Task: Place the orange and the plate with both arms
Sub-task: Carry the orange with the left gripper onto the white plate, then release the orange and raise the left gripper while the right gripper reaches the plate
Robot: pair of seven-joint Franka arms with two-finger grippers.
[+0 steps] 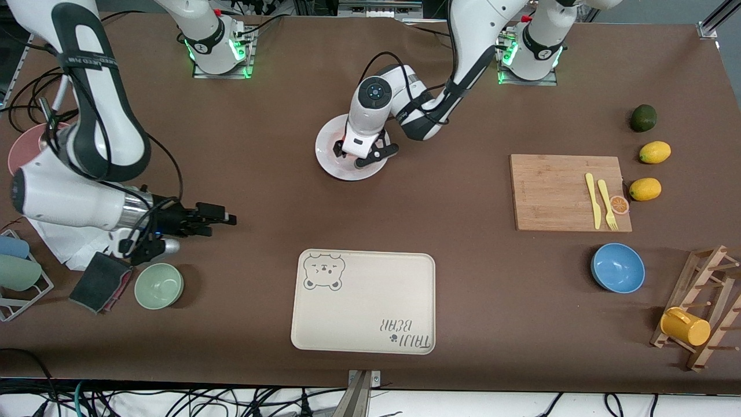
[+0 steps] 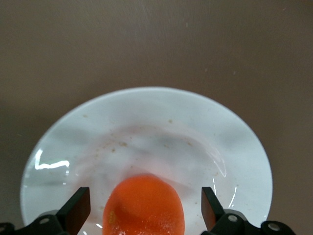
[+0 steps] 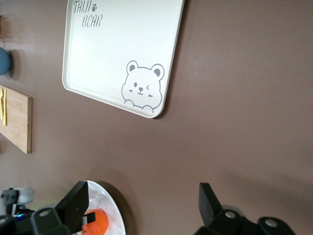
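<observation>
Nearest the front camera lies the cream bear-printed tray, bare. The right wrist view shows its bear face and lettering the other way up from the front view.

Farther from the camera, toward the right arm's end of the table, the right gripper hangs above bare brown cloth, next to the green bowl. Its fingers are spread wide with nothing between them; this arm is moving.

Farther still, between the two bases, sits the plate. The front view hides most of it under the left arm's wrist, and only a faint orange tint shows there. The left wrist view fills that in: the orange rests on the plate, between the parted fingers of the left gripper, which stand clear of the fruit on both sides.
</observation>
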